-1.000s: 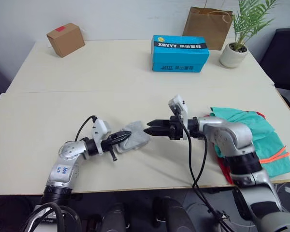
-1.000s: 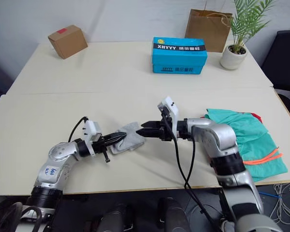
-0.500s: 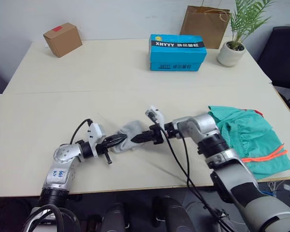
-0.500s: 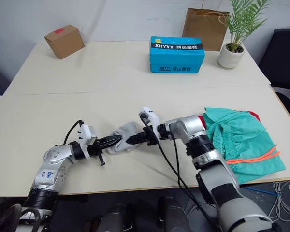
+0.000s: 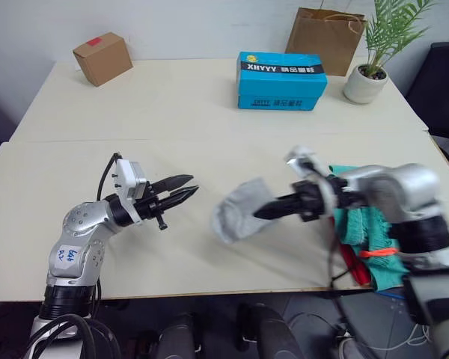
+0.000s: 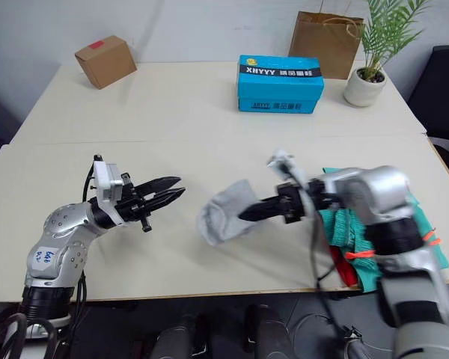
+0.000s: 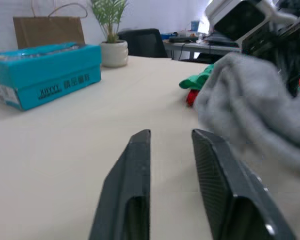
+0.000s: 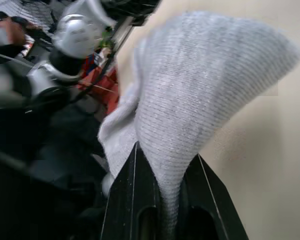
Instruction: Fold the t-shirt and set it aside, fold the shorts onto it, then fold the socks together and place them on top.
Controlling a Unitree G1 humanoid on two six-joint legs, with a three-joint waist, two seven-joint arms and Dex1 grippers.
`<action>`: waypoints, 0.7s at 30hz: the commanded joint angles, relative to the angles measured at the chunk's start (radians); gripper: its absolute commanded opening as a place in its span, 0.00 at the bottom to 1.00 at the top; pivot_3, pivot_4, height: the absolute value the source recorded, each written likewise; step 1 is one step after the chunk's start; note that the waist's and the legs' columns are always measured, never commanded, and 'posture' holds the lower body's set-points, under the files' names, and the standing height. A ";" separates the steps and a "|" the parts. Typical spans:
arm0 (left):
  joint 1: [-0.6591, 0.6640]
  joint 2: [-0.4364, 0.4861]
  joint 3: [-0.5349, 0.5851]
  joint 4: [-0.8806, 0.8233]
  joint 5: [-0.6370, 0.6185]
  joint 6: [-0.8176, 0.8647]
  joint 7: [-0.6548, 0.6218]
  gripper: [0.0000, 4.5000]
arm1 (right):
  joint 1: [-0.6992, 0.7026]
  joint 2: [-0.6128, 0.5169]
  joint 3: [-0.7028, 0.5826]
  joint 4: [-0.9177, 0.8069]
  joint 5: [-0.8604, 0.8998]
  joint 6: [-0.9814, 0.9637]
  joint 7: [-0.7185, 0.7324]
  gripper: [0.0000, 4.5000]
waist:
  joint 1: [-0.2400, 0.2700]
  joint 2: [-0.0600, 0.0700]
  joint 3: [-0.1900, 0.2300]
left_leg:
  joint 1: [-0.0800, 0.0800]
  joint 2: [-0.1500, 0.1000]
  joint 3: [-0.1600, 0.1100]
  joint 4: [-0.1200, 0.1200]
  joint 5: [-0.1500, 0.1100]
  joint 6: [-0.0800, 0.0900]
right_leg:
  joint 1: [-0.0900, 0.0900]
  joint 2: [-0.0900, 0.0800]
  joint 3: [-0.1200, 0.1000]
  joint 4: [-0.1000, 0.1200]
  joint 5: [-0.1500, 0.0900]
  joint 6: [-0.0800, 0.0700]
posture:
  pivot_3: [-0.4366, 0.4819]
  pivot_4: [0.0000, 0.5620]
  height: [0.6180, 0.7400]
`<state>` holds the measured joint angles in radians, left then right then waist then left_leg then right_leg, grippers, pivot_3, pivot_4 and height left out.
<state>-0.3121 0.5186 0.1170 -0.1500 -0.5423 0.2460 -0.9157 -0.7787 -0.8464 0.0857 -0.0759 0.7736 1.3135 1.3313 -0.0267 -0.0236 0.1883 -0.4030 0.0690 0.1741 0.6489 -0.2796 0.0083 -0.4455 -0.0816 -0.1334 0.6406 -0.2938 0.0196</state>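
Observation:
The grey socks (image 5: 236, 212) hang as one bundle from my right gripper (image 5: 259, 213), which is shut on them just above the middle of the table; the right wrist view has the knit fabric (image 8: 205, 90) pinched between the fingers. My left gripper (image 5: 181, 188) stands open and empty to the left of the socks, apart from them, as the gap between its fingers (image 7: 140, 150) shows. The teal shorts (image 5: 359, 228) lie at the right edge, partly hidden by my right arm. A red strip of the t-shirt (image 5: 349, 263) sticks out under them.
A cardboard box (image 5: 102, 58) sits at the back left. At the back right are a blue box (image 5: 282, 81), a brown paper bag (image 5: 323, 41) and a potted plant (image 5: 367, 75). Bare table (image 5: 209, 127) lies between them and the grippers.
My left gripper let go of the socks, opened and rose. My right gripper closed on the socks and carried them to the right.

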 commanded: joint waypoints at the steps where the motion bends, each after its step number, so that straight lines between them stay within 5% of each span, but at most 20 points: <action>1: 0.013 0.000 0.014 -0.057 -0.053 0.028 -0.009 0.55 | 0.045 -0.219 -0.160 -0.063 0.064 0.030 0.066 0.00 | 0.001 0.000 0.000 | 0.001 0.000 0.000 0.000 0.000 0.000 | 0.000 0.000 0.000 0.000 0.000 0.000 | 0.48 0.27 1.00; 7: -0.006 -0.026 0.010 -0.138 -0.148 0.142 0.038 0.98 | 0.193 -0.576 -0.195 0.126 -0.063 -0.125 0.177 0.00 | 0.000 -0.001 0.001 | 0.001 0.000 0.000 0.000 0.000 0.000 | 0.001 0.002 0.002 -0.001 0.000 0.000 | 0.48 0.27 1.00; 10: -0.022 -0.012 -0.015 -0.128 -0.128 0.142 0.004 0.99 | 0.298 -0.694 -0.132 0.257 -0.138 -0.263 0.275 0.00 | 0.002 -0.001 0.001 | 0.001 0.000 0.000 -0.001 0.001 0.000 | 0.001 0.003 0.002 -0.001 0.000 0.000 | 0.48 0.27 1.00; 21: -0.017 -0.006 -0.018 -0.191 -0.180 0.173 -0.022 0.99 | 0.144 -0.468 0.035 0.739 -0.480 -0.618 0.151 0.00 | -0.001 0.001 0.002 | 0.003 -0.001 0.003 0.001 0.005 -0.007 | 0.000 0.004 0.005 0.002 0.001 0.001 | 0.48 0.27 1.00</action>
<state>-0.3351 0.5106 0.0818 -0.2872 -0.6854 0.4075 -0.9474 -0.6094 -1.3190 0.1370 0.6024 0.3317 0.7327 1.5031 -0.0272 -0.0228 0.1907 -0.3996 0.0685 0.1771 0.6505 -0.2741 0.0006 -0.4452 -0.0777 -0.1282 0.6427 -0.2930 0.0207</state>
